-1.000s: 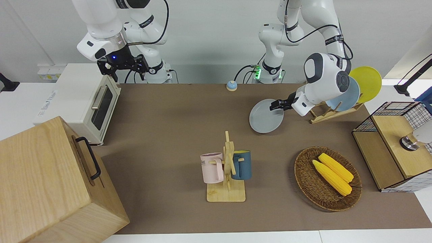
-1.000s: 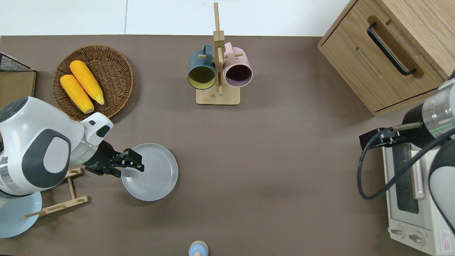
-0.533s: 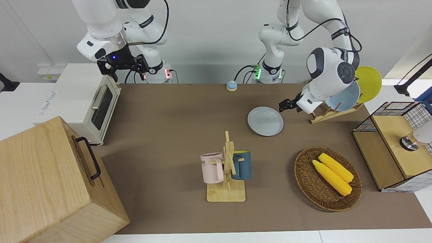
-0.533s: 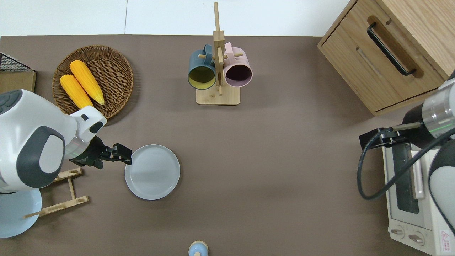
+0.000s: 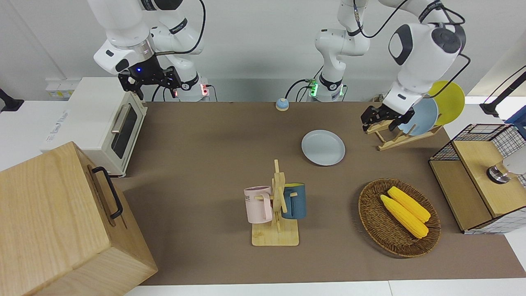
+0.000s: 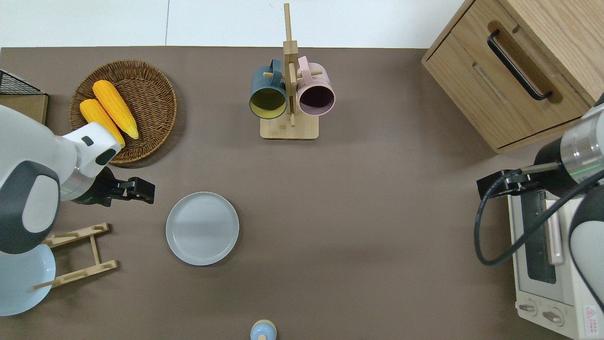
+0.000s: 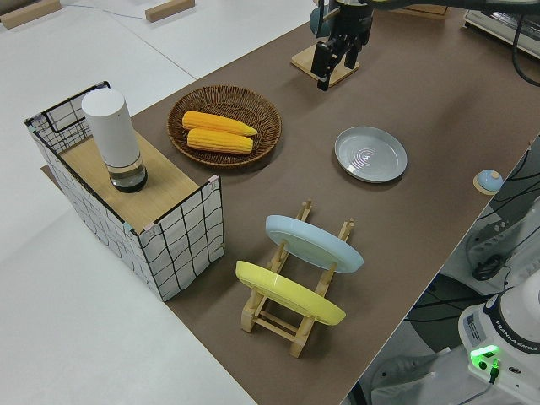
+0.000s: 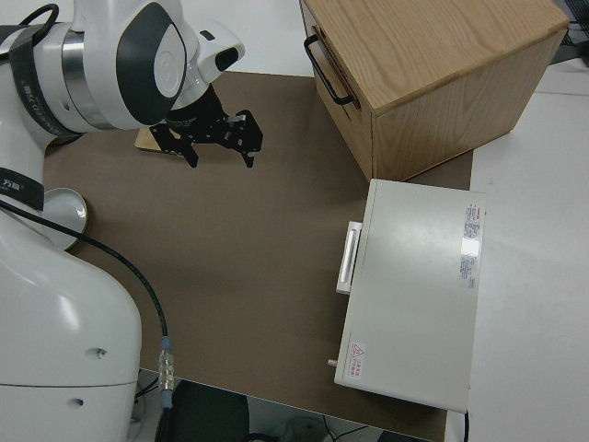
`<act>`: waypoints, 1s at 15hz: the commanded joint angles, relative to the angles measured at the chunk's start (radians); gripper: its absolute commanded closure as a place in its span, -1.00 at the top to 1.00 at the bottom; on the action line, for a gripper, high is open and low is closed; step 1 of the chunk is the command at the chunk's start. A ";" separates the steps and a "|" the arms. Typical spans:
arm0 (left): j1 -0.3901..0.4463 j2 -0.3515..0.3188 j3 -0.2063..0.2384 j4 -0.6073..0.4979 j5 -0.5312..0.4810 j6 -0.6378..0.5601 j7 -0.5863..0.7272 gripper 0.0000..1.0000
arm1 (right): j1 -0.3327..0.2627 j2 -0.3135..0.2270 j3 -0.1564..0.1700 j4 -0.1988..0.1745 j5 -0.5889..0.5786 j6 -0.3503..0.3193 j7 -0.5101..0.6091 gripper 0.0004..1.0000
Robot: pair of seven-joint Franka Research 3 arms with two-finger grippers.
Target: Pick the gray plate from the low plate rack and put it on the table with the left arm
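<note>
A: Overhead view, clock style. What's at the L arm's end?

B: The rack (image 6: 94, 245), low & slanted. It holds a light blue plate (image 6: 21, 283) and a yellow plate (image 5: 450, 100), both on edge.

A: And the L gripper (image 6: 150, 191)?

B: It's up over bare table (image 6: 377, 212), approx 1 o'clock of the rack. The basket (image 6: 151, 94) w/ two corn cobs (image 6: 115, 108) is at its 12. Fingers are apart, nothing btwn them.

A: Where's the gray plate (image 6: 202, 228)?

B: Flat on the mat, right way up, at about 4 o'clock of that gripper. It's clear of the fingers, no contact. The rack sits at the plate's 9, near but apart.

A: Anything touching the plate?

B: No. It lies alone on the brown mat. The mug tree (image 6: 289, 127) is at its 1 o'clock, well apart and farther from the robots. It carries a dark blue mug and a pink mug.

A: R side?

B: The R arm is parked. The R gripper (image 8: 222, 158) has its fingers spread, empty, per the front view.
</note>
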 commanded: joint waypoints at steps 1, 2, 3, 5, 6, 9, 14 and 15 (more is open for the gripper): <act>0.007 -0.024 0.004 0.067 0.047 -0.039 -0.006 0.99 | -0.023 -0.002 0.021 0.007 -0.005 -0.011 0.012 0.97; 0.008 -0.035 0.004 0.069 0.047 -0.056 -0.004 0.99 | -0.023 -0.002 0.021 0.007 -0.005 -0.011 0.012 0.97; 0.010 -0.049 0.005 0.069 0.047 -0.065 -0.003 0.99 | -0.023 -0.002 0.020 0.007 -0.006 -0.011 0.012 0.97; 0.011 -0.064 0.004 0.067 0.049 -0.075 0.001 0.99 | -0.023 -0.002 0.021 0.007 -0.005 -0.011 0.012 0.97; 0.013 -0.070 0.002 0.067 0.049 -0.081 0.002 0.99 | -0.023 -0.002 0.020 0.007 -0.005 -0.011 0.012 0.97; 0.027 -0.087 -0.010 0.066 0.047 -0.111 0.004 0.99 | -0.023 -0.002 0.021 0.007 -0.005 -0.011 0.012 0.97; 0.017 -0.078 -0.001 0.083 0.047 -0.127 0.004 0.99 | -0.023 -0.002 0.021 0.006 -0.005 -0.011 0.012 0.97; 0.022 -0.083 -0.013 0.083 0.049 -0.127 0.002 0.99 | -0.023 -0.002 0.021 0.007 -0.005 -0.011 0.012 0.97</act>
